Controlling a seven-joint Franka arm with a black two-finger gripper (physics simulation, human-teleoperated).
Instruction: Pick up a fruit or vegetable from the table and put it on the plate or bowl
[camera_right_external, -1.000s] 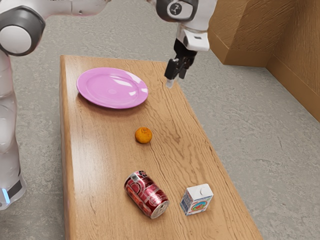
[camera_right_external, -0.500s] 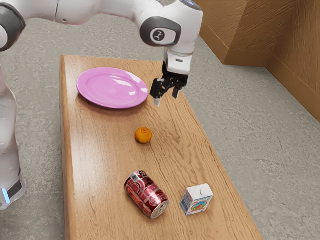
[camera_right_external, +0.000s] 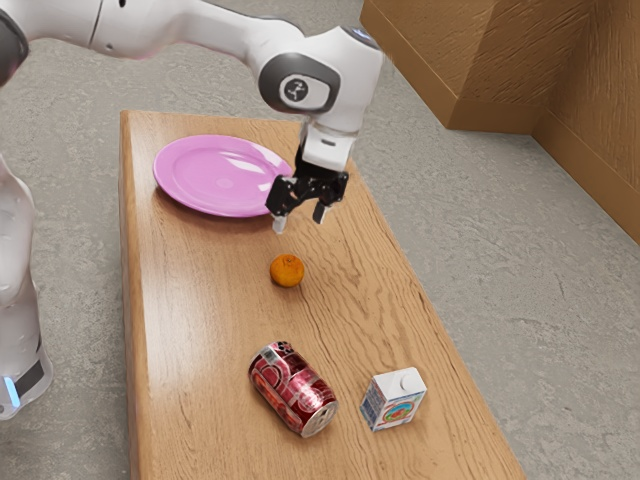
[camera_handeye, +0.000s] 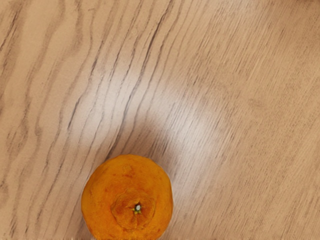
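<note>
A small orange (camera_right_external: 287, 270) lies on the wooden table (camera_right_external: 380, 290) near its middle. The wrist view looks straight down on the same orange (camera_handeye: 127, 197), stem end up. My gripper (camera_right_external: 299, 218) hangs open a little above the table, just beyond the orange and close to the near rim of the pink plate (camera_right_external: 222, 174). Nothing is between its fingers. The plate lies flat and bare at the far end of the table.
A red soda can (camera_right_external: 292, 388) lies on its side near the table's front end. A small white carton (camera_right_external: 393, 398) stands to the can's right in the exterior view. Brown wall panels (camera_right_external: 520, 60) rise at the upper right.
My hand has come down and moved toward the exterior view's left, from past the plate's right side to just above the orange. The fingers have stayed open. Nothing on the table moved.
</note>
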